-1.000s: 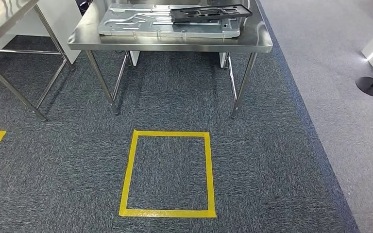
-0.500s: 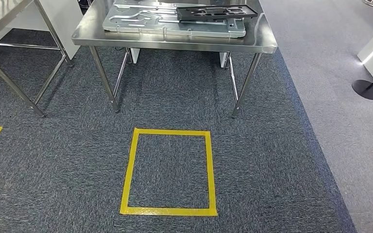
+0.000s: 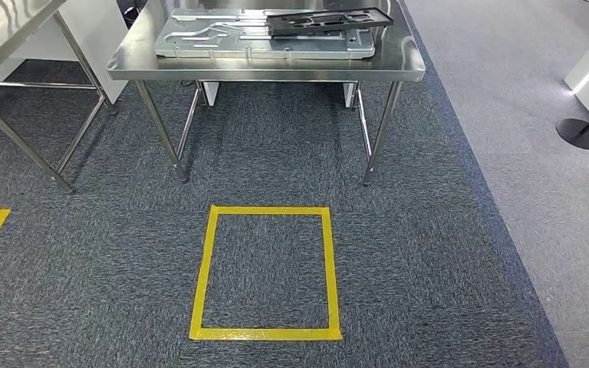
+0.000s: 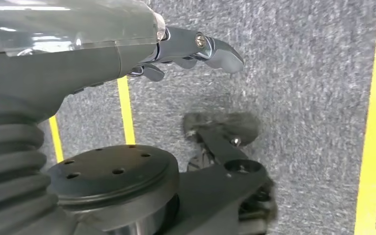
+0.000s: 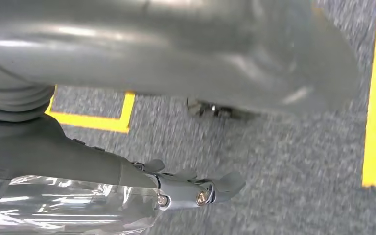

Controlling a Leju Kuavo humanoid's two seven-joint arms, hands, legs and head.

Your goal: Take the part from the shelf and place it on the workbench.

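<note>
Both hands hang empty over the carpet; the part already lies on the workbench ahead of me.

From the head view I see the black part [image 3: 328, 21] lying flat on a silver metal plate [image 3: 264, 40], which rests on the steel workbench [image 3: 264, 67]. A yellow tape square [image 3: 265, 273] marks the grey carpet [image 3: 429, 253] in front of the workbench, and a second steel table [image 3: 15, 31] stands off to the left. My left hand [image 4: 186, 51] hangs above the carpet with fingers loosely extended, holding nothing. My right hand [image 5: 191, 188] hangs the same way, fingers slightly apart and nothing in its grasp.
</note>
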